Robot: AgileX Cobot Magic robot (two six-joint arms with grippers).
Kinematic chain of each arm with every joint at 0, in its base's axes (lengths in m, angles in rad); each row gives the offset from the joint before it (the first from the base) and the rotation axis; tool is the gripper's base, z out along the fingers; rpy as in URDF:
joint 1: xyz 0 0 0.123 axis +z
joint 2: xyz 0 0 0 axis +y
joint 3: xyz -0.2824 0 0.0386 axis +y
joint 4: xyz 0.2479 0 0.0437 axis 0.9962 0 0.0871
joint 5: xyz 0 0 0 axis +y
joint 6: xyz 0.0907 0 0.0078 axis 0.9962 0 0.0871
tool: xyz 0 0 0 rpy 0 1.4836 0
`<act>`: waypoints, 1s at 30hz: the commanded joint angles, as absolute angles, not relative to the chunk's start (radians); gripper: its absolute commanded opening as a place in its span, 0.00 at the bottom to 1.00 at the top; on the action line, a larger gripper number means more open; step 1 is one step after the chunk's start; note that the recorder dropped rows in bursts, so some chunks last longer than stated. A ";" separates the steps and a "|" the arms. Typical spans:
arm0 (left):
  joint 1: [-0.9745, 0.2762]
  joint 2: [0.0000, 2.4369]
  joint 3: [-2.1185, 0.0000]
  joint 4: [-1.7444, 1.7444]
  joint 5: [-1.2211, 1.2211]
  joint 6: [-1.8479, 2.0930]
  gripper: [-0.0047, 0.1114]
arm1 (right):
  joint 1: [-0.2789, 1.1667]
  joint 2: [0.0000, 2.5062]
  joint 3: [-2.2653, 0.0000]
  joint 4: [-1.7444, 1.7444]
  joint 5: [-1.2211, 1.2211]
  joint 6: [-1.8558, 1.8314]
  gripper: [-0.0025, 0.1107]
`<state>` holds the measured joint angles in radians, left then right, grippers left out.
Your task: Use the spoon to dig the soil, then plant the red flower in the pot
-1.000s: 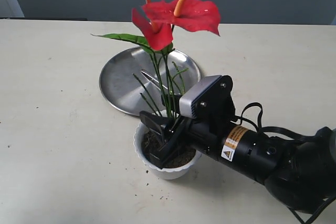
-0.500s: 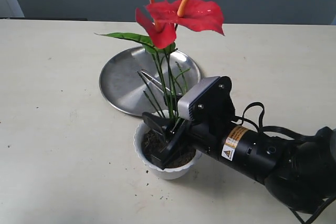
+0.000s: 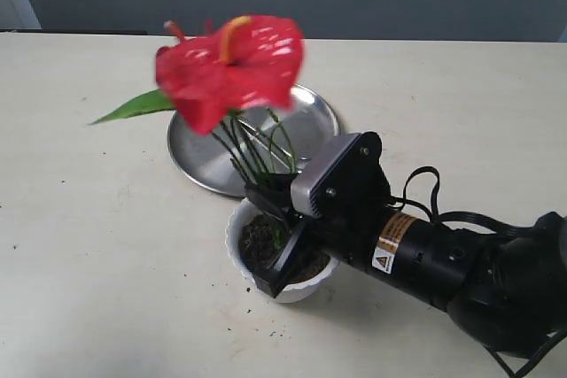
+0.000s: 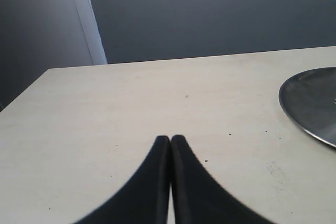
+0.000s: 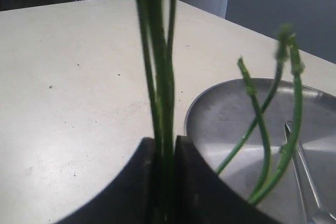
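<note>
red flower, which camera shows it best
Exterior view: whole red flower, blooms, leaf and stems, tilted over the pot. Right wrist view shows only stems in the right gripper. Left wrist view shows none of it.

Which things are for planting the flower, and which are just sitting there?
For the job: red flower, pot, soil, spoon, right pincer shut on the flower's stems.
Just lying about: steel plate under the spoon, left pincer, shut and empty.

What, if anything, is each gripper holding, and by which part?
The right gripper holds the red flower by its lower stems; the left gripper holds nothing.
</note>
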<state>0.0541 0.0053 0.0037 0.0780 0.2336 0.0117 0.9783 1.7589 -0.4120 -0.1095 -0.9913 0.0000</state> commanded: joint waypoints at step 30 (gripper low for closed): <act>0.047 0.000 0.000 0.070 0.232 0.010 0.04 | 0.979 1.750 -0.394 -0.101 -0.888 -0.070 0.02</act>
